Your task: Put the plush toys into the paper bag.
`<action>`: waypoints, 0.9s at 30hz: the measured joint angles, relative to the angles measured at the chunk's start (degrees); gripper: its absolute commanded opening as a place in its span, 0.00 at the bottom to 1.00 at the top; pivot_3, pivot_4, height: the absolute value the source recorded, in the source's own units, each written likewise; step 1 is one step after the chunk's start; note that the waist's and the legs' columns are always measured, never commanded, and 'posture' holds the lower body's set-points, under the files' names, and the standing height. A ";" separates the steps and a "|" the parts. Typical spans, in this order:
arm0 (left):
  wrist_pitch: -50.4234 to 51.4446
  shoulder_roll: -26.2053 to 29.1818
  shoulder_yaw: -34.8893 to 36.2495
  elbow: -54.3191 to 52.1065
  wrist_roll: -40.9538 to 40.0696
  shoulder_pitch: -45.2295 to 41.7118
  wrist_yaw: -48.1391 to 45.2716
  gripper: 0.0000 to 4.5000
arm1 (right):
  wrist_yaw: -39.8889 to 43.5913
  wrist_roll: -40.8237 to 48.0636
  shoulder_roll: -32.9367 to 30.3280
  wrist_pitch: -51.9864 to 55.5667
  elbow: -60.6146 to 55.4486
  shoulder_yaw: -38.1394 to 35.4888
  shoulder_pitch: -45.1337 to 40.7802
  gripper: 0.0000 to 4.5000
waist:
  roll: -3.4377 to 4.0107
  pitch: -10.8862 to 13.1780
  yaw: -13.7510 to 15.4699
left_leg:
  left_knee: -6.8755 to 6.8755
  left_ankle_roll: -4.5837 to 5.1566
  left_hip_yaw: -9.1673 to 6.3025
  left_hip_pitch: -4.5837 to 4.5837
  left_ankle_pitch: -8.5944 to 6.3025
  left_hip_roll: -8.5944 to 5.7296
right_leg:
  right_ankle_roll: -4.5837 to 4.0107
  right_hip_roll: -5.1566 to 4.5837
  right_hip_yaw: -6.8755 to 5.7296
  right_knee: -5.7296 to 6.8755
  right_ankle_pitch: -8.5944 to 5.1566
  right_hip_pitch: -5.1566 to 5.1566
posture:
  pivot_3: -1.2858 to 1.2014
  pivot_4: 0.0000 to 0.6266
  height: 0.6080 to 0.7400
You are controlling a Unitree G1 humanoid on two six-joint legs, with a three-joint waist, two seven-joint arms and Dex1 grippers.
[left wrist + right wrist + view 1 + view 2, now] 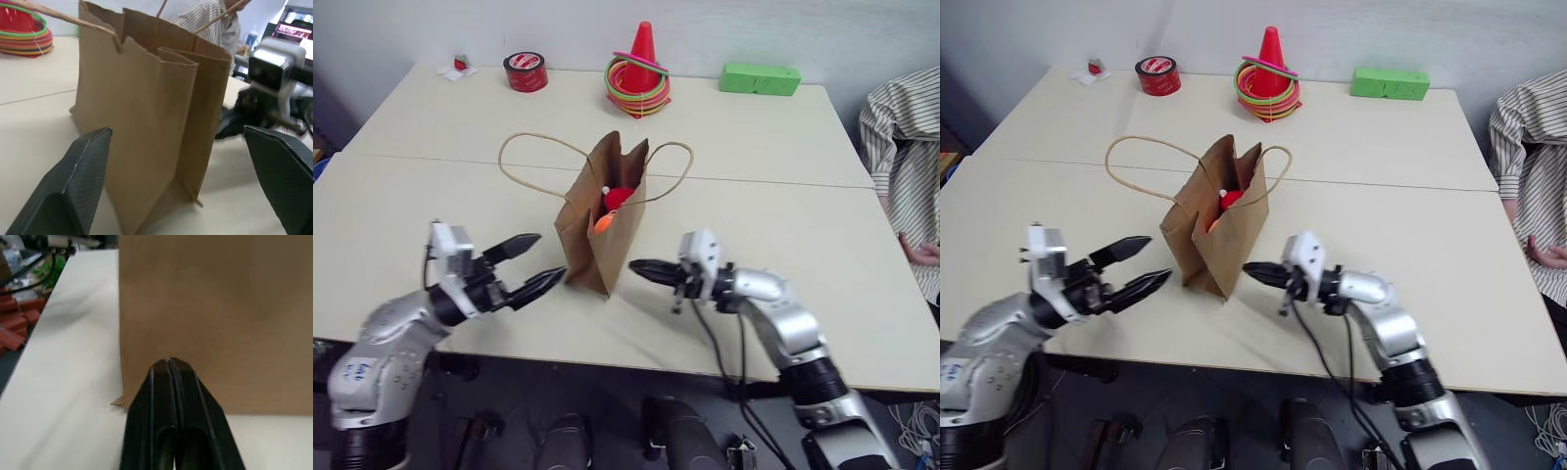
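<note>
Standing bag: the paper bag (602,220) is kept upright near the middle of the table (431,196), mouth open upward, so that things can be dropped in from above; its two cord handles are splayed outward and are not blocking the mouth.
Toys: the plush toys are seen inside the bag through its open top, the red-and-white toy (616,197) above and the orange toy (603,221) just below it; both are judged to be already in place.
Left hand: the left hand (529,264) is held just beside the bag's left side, fingers spread wide apart with nothing between them; no contact with the paper can be made out.
Right hand: the right hand (639,266) is pointed level at the bag's right side, fingers pressed together and empty, its tip close to the paper; whether it touches cannot be told.
Reason for the pose: the bag is flanked on both sides, which is judged to guard it against tipping.
Task state: judged all but finished, with no toy left on the table.
Other things: a cone with rings (639,76), a tape roll (525,71) and a green block (760,78) are left at the far edge, well apart from the bag.
</note>
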 measured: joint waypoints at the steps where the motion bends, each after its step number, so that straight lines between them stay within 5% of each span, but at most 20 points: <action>1: -0.86 -0.57 -0.81 -0.25 1.25 -0.22 1.18 1.00 | -0.41 -1.13 0.96 -1.73 1.71 0.39 -0.67 0.01 | 0.00 0.00 0.09 | 0.02 0.00 0.00 0.00 0.00 0.00 | 0.00 0.00 0.00 0.01 0.00 0.00 | 0.52 0.24 1.00; 11: -3.86 -6.58 -8.94 1.27 10.06 -6.57 10.70 1.00 | -0.55 -4.61 7.10 -8.06 9.43 2.39 -5.62 0.01 | 0.00 0.00 0.67 | 0.11 0.05 -0.04 0.05 -0.02 0.00 | -0.01 0.00 -0.05 0.02 0.00 0.12 | 0.52 0.24 1.00; 14: -3.88 -7.28 -8.75 5.60 10.72 -10.57 12.15 0.86 | -0.13 -5.02 7.35 -8.38 10.07 2.60 -6.07 0.00 | 0.00 -0.01 0.68 | 0.13 0.07 -0.06 0.10 -0.03 0.00 | -0.01 -0.01 -0.07 0.01 0.00 0.20 | 0.52 0.24 1.00; 25: -0.47 -6.94 -9.85 9.34 8.30 -14.17 7.99 0.06 | 0.40 -5.73 4.80 -8.11 7.99 2.25 -3.63 0.00 | 0.00 0.00 0.66 | 0.16 0.05 -0.09 0.20 -0.03 0.02 | -0.01 0.00 -0.12 -0.03 -0.01 0.36 | 0.52 0.24 1.00; 27: -0.44 -6.39 -9.79 10.64 8.03 -15.25 6.66 0.01 | 0.40 -5.20 3.48 -7.37 5.61 1.67 -2.23 0.00 | 0.00 0.00 0.70 | 0.16 0.05 -0.10 0.19 -0.02 0.02 | -0.01 0.00 -0.13 -0.04 -0.01 0.37 | 0.52 0.24 1.00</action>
